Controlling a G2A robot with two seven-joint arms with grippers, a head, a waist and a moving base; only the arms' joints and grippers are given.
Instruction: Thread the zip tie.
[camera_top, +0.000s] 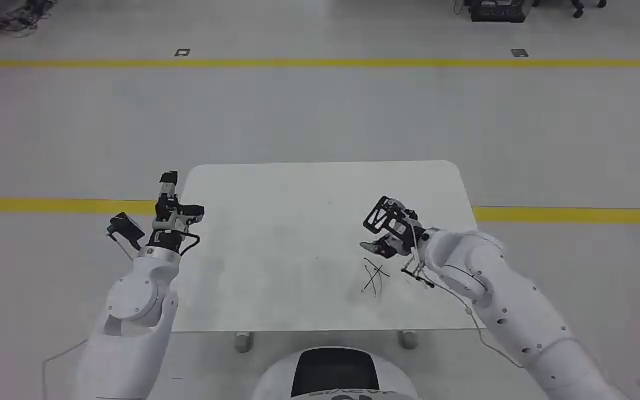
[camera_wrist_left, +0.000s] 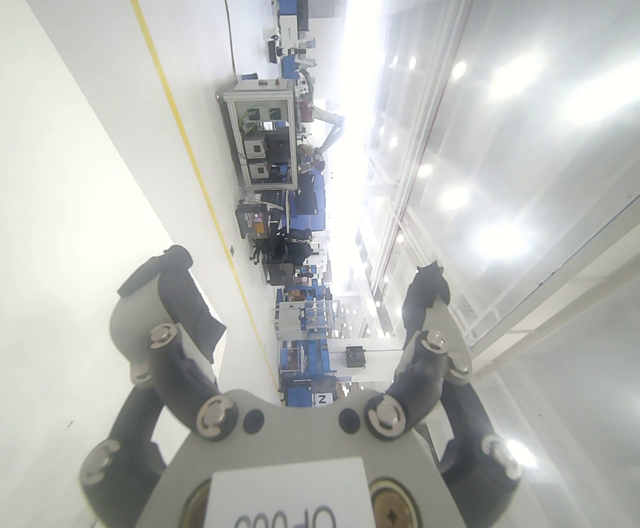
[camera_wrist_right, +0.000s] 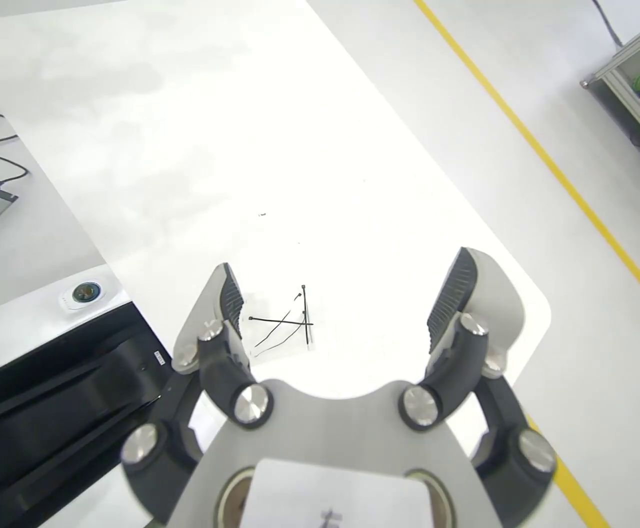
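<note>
Several thin black zip ties (camera_top: 375, 276) lie crossed on the white table (camera_top: 300, 230), near its front right part; in the right wrist view the zip ties (camera_wrist_right: 287, 322) rest on the table below the fingers. My right gripper (camera_top: 385, 228) hovers open just behind them, nothing between its fingers, seen wide apart as the right gripper (camera_wrist_right: 350, 295). My left gripper (camera_top: 170, 205) stands open at the table's left edge, pointing away from the ties, its fingers spread in its own view as the left gripper (camera_wrist_left: 305, 275), holding nothing.
The table's rounded back right corner (camera_wrist_right: 537, 300) lies close to the right gripper. A yellow floor line (camera_top: 560, 214) runs behind and beside the table. Bare tabletop spreads across the middle and back.
</note>
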